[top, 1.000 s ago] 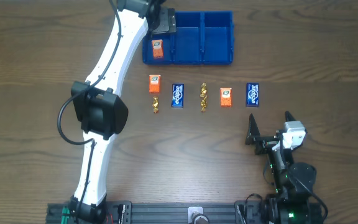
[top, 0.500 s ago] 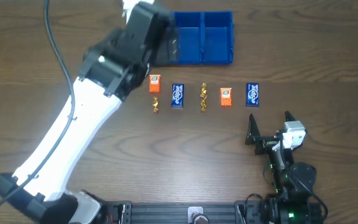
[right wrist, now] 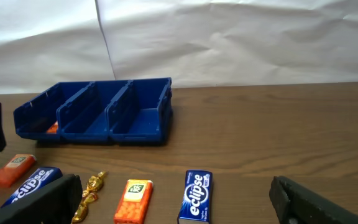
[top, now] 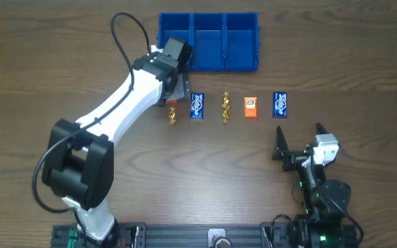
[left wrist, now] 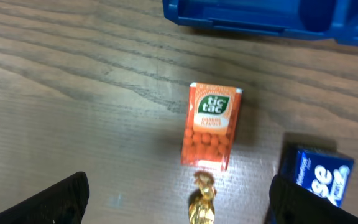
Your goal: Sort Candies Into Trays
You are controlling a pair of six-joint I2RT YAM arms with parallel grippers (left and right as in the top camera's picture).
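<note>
Early days, I reckon: just 1 orange pc (right wrist: 51, 128) lies in the end bin of the blue tray (right wrist: 138, 127). Rest is on the bench (top: 364, 69), unsorted: orange box (left wrist: 211, 126) under my left claw (left wrist: 179, 186), which hangs wide, empty; 2nd orange box (top: 251, 107), 2 blue packs (top: 197, 105), gold sweets (top: 226, 107). Right claw (top: 300, 141) wide, empty, nr its base, apart from the row.
</note>
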